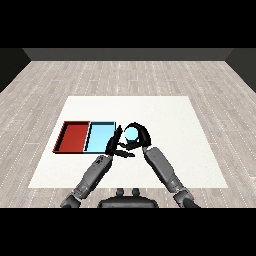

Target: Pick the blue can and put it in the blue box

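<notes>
Working down from the table [165,110], we are finding the blue tray [99,137] beside the red tray [72,136], holding nothing yet, so we are judging the placing undone. We are seeing the right hand [140,134] curling round the blue can [131,134], just right of the blue tray. We are seeing the left hand [116,145] lying open-fingered near that tray's right edge, gripping nothing.
</notes>
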### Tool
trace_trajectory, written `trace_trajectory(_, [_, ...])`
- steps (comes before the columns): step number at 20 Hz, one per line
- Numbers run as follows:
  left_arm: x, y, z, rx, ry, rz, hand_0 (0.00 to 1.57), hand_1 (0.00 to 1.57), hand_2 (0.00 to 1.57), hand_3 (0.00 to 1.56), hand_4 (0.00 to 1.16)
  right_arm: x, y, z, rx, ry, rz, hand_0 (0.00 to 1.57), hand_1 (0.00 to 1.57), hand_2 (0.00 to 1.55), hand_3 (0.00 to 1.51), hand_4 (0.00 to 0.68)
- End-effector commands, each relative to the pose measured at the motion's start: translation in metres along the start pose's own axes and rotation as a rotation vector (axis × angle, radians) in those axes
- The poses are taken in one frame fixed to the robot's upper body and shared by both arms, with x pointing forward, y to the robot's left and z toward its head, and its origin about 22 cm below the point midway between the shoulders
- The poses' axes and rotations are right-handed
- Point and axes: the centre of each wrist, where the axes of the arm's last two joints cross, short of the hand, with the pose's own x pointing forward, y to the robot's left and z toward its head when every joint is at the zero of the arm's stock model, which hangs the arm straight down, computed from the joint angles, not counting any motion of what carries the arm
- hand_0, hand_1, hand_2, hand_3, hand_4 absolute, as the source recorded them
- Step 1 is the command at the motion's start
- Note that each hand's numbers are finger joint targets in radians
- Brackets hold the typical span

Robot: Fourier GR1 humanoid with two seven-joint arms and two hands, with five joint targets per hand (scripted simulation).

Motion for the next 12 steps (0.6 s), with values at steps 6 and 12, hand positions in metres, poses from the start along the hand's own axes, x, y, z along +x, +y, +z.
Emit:
trace_trajectory(6, [0.004,-0.017,-0.002,-0.018,-0.005,-0.005,0.00,0.00,0.00,0.00,0.00,0.009,0.001,-0.004,0.023,-0.008,-0.001,1.42,1.42,1.43,1.39,0.651])
trace_trajectory(12, [0.003,-0.024,-0.003,-0.038,-0.012,-0.004,0.00,0.00,0.00,0.00,0.00,-0.008,0.019,0.003,0.071,0.004,0.014,1.41,1.41,1.44,1.39,0.625])
